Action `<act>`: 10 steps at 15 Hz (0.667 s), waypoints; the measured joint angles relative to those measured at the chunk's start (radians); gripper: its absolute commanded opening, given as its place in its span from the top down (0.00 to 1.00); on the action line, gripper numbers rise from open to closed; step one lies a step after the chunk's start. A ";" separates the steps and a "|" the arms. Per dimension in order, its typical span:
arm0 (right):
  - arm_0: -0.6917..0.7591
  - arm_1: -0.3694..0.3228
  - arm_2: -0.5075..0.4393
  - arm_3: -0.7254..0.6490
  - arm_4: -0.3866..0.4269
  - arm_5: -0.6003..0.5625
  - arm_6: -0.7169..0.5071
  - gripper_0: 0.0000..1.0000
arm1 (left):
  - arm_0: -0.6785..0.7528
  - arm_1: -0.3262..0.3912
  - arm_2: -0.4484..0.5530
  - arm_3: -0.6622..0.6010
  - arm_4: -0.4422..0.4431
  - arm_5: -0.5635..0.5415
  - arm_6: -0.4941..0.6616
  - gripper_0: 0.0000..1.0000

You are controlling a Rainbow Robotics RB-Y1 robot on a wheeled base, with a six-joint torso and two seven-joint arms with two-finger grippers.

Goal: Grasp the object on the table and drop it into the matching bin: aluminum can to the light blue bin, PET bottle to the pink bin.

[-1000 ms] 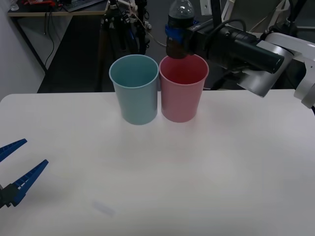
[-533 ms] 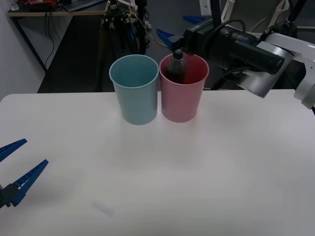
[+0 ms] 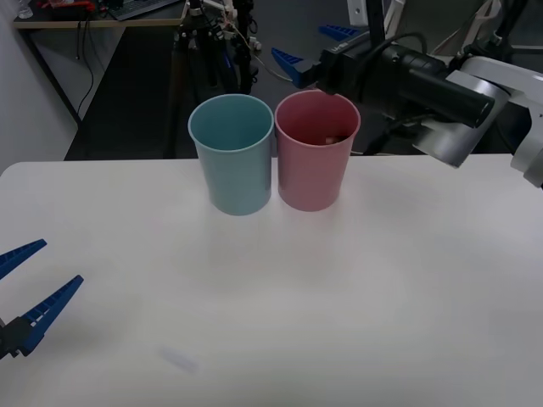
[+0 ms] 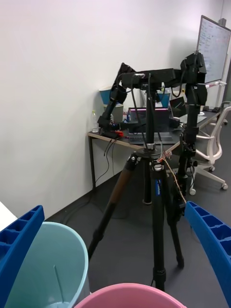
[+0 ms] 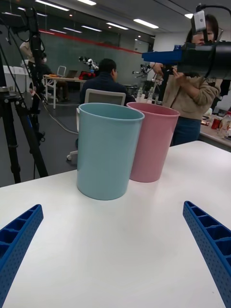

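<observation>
— Inside the pink bin [image 3: 316,153], down near its bottom, a small pale patch showed past the rim, and I judged that to be the PET bottle [image 3: 329,138], though too little of it was visible to be sure.

— And the light blue bin [image 3: 232,153]?

— It stood touching the pink one on its left side, at the far edge of the surface [image 3: 280,288], and looked to hold nothing.

— Where was the right gripper [image 3: 307,49]?

— Above and just behind the pink bin's rim, jaws spread wide with nothing between them. Its wrist camera looked over both rims towards a black tripod [image 4: 153,192] on the floor beyond.

— So the drop looked finished. What would a clean finish have needed?

— In my judgement, lifting the arm straight up before drawing it back, so the spread fingers cleared the rim and did not tip either bin.

— And the left gripper [image 3: 19,292]?

— It waited well above the surface, at its left side, jaws apart and empty, well away from the bins.
</observation>
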 measured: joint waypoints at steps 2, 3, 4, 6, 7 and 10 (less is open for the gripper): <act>0.003 -0.016 0.000 -0.013 -0.002 -0.006 0.003 0.00 | 0.000 0.000 0.000 0.000 0.000 0.000 0.000 0.00; 0.008 -0.030 -0.001 -0.030 -0.007 -0.009 0.007 0.00 | 0.000 0.000 0.000 0.000 0.000 0.000 0.000 0.00; 0.016 -0.048 -0.002 -0.053 -0.011 -0.014 0.012 0.00 | 0.000 0.000 0.000 0.000 0.000 0.000 0.000 0.00; 0.052 -0.100 -0.018 -0.131 -0.021 -0.017 0.021 0.00 | 0.000 0.000 0.000 0.000 0.000 0.000 0.000 0.00; 0.080 -0.129 -0.039 -0.179 -0.027 -0.018 0.024 0.00 | 0.000 0.000 0.000 0.000 0.000 0.000 0.000 0.00; 0.162 -0.229 -0.089 -0.326 -0.036 -0.018 0.022 0.00 | 0.000 0.000 0.000 0.000 0.000 0.000 0.000 0.00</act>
